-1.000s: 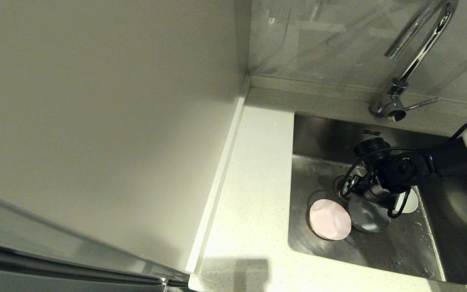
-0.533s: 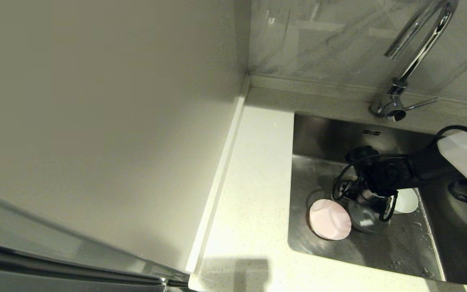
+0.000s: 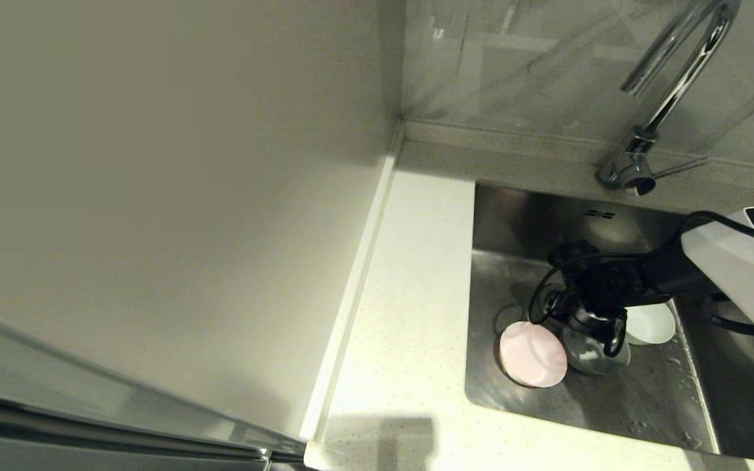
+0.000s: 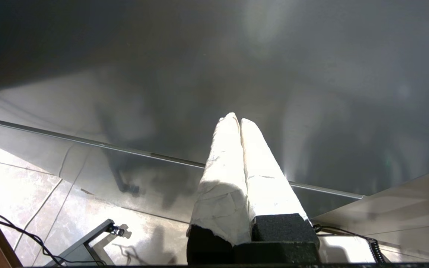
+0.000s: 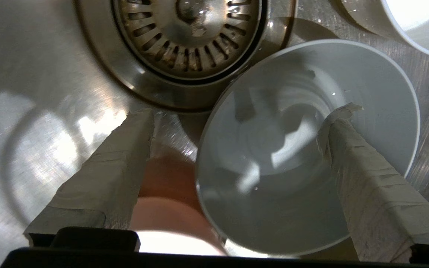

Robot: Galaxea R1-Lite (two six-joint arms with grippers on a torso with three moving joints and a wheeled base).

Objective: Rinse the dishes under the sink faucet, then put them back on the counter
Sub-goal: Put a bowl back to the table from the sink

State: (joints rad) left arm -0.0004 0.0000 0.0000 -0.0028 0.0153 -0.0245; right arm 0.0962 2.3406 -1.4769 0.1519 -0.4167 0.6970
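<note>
Currently, location: pale blue bowl (image 5: pixel 307 149) on sink (image 3: pixel 652 392) floor, at 5 o'clock of drain (image 5: pixel 188 33).
Right gripper (image 5: pixel 237 123): fingers spread wide, straddling near rim, holding nothing.
Handling: likely wet, slippery, breakable; pinch rim.
Left gripper (image 4: pixel 237 123): parked, closed, empty.

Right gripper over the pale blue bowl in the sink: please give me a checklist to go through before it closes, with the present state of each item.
1. Right gripper open: ok, the jaws stand wide apart.
2. Fingers straddle the rim of the pale blue bowl: ok, one finger over the inside, one outside.
3. Pink bowl free of the outer finger: not ok, it lies right next to it.
4. White bowl out of the way: ok.
5. Bowl free of the drain strainer: cannot tell, its rim overlaps the drain ring.
6. Left gripper parked away from the sink: ok, shut.
</note>
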